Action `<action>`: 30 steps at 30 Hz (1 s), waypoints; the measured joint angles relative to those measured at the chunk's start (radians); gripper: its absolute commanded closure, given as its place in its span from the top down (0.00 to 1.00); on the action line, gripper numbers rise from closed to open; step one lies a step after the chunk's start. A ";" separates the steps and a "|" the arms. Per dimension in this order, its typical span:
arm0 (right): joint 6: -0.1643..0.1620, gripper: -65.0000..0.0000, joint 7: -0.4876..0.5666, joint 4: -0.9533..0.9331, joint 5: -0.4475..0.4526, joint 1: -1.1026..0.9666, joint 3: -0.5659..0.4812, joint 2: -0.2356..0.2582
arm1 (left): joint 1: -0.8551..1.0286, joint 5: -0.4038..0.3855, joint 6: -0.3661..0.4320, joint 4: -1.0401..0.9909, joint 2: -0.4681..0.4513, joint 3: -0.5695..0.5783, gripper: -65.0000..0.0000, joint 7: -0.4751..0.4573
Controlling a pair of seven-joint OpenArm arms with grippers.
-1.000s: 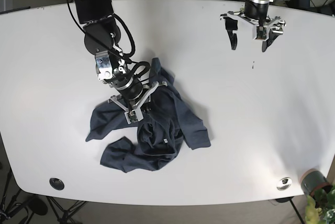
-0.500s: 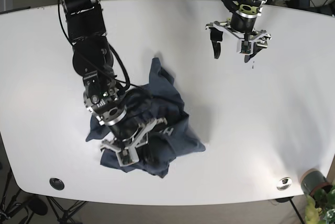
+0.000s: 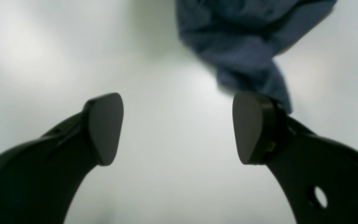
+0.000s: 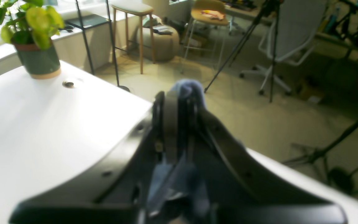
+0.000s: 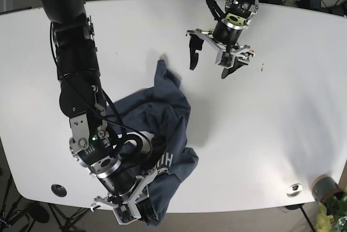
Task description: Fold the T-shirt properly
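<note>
The dark blue T-shirt [image 5: 162, 118] lies bunched on the white table [image 5: 282, 123], stretched from a corner at the middle up to my right gripper. My right gripper [image 5: 133, 216] is high above the table, shut on a fold of the shirt; in the right wrist view blue cloth [image 4: 186, 88] sticks out between the shut fingers [image 4: 169, 118]. My left gripper [image 5: 208, 68] hangs open just right of the shirt's far corner. In the left wrist view it [image 3: 179, 127] is open over bare table, with the shirt's corner [image 3: 238, 40] just beyond the right fingertip.
A potted plant [image 5: 326, 189] stands at the front right corner, next to a cable grommet [image 5: 294, 189]. Another grommet [image 5: 58, 190] is at the front left. The right wrist view shows the plant [image 4: 36, 59] and the floor beyond the table edge.
My right gripper has lifted its part of the shirt high above the table, stretching it out. My left gripper has moved left and forward, closer to the shirt's far corner.
</note>
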 measured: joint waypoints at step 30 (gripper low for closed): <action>0.059 0.00 -0.033 0.012 0.004 0.219 -0.003 0.086 | -0.236 0.000 0.014 -0.298 -0.014 0.325 0.80 -0.010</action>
